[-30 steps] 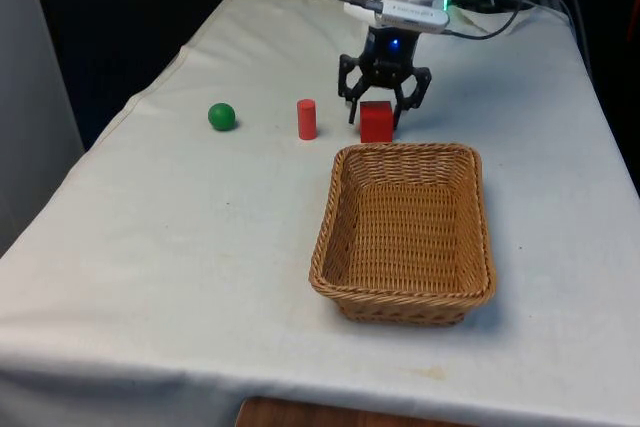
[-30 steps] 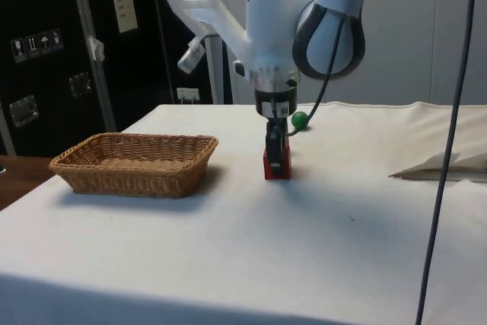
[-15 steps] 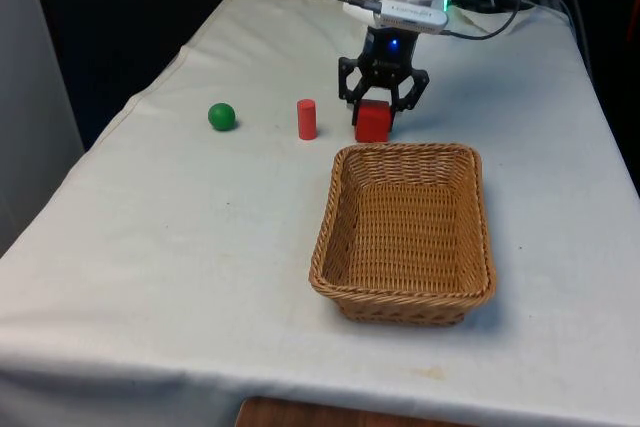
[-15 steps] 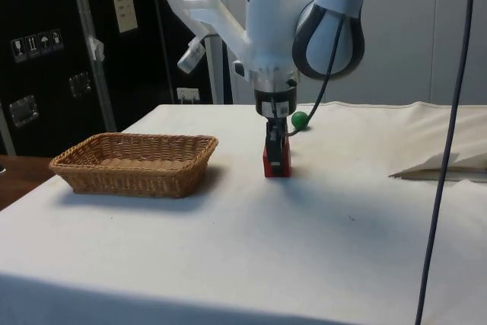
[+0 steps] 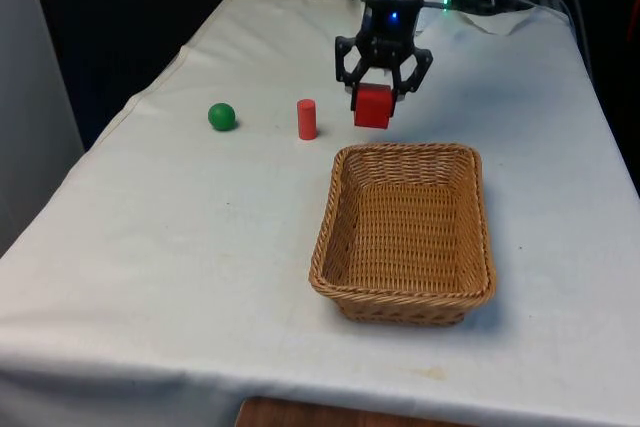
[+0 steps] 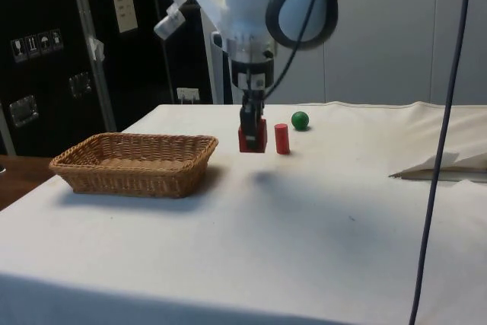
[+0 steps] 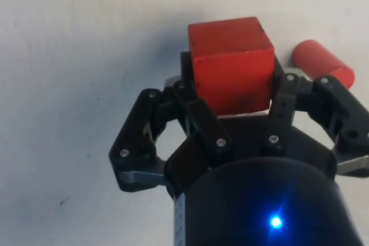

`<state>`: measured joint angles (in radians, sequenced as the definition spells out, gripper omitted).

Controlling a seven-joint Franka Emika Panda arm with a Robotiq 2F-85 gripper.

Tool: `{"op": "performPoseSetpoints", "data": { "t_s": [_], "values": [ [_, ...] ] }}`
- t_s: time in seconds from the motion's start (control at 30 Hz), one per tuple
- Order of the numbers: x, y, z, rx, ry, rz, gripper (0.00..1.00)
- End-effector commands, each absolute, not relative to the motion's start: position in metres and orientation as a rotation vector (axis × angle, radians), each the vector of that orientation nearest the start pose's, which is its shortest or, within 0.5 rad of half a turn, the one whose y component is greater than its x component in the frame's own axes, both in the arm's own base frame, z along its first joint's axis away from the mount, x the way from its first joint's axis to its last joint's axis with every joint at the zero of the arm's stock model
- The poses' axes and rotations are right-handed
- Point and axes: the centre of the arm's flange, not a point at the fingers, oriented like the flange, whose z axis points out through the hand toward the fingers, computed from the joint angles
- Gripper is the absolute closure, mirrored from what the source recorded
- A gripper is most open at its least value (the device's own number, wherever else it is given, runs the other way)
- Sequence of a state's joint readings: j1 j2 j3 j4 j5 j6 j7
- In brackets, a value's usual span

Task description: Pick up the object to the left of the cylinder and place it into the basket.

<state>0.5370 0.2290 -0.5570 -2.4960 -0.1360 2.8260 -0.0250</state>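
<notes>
My gripper [image 5: 375, 97] is shut on a red cube [image 5: 373, 107], which hangs clear of the cloth just beyond the basket's far rim. The side view has the cube [image 6: 252, 136] lifted above the table, gripper [image 6: 252, 129] around it. In the wrist view the cube [image 7: 232, 64] sits clamped between the two fingers [image 7: 202, 120]. A small red cylinder [image 5: 307, 119] stands upright on the cloth, to the front view's left of the cube. A green ball [image 5: 221, 116] lies farther toward the front view's left. The wicker basket [image 5: 335, 247] holds nothing.
The white cloth table [image 5: 180, 247] stretches toward the near edge. In the side view the basket [image 6: 134, 175] sits toward the dark cabinets, with a fold in the cloth [image 6: 441, 167] at the opposite side.
The gripper closed on the red cube and lifted it off the cloth. The arm rose with it; cylinder, ball and basket stayed put.
</notes>
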Motion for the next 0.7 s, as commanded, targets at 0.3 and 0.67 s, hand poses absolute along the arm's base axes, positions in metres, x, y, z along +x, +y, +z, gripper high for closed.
{"op": "performPoseSetpoints", "data": {
  "t_s": [0.3,0.67],
  "values": [
    [0.506,-0.012,0.261,-3.29,-0.244,-0.221,0.96],
    [0.533,-0.007,0.291,-3.284,-0.238,-0.26,0.96]
  ]
}}
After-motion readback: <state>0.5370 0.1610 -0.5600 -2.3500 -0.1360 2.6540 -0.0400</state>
